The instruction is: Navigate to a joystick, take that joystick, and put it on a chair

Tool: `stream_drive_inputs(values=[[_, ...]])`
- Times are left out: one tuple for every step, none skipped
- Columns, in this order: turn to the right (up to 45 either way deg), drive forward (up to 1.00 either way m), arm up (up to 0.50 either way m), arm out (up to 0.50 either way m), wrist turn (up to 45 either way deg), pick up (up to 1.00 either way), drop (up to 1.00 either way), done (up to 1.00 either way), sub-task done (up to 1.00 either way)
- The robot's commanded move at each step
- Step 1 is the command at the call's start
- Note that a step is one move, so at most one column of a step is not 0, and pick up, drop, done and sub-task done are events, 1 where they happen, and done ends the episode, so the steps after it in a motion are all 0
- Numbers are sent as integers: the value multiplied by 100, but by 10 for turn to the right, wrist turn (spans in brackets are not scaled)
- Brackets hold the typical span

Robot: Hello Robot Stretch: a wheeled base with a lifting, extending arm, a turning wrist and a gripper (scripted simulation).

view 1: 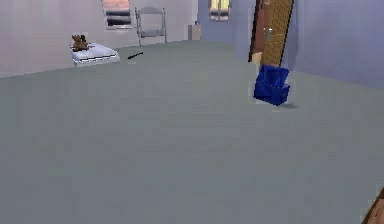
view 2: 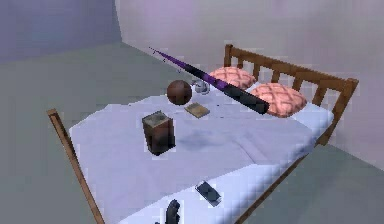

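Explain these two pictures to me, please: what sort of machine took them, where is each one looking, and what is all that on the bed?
They come from a wheeled robot with one lifting arm. It works in a simulated house, so both pictures are computer renders. The forward view looks ahead and slightly down. It shows open floor, a blue boxy thing near a brown door, and a low white mattress by the far wall. The arm side view looks out to the side where the arm reaches. There stands a wooden-framed bed with pink pillows at its head. On it lie a long dark fishing rod, a brown ball, a dark box and small dark things too tiny to name.
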Motion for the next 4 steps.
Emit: stream_drive_inputs(values=[[0, 0, 10, 0, 0, 0, 0, 0, 0], [0, 0, 50, 0, 0, 0, 0, 0, 0], [0, 0, 6, 0, 0, 0, 0, 0, 0], [0, 0, 0, 0, -450, 0, 0, 0, 0]])
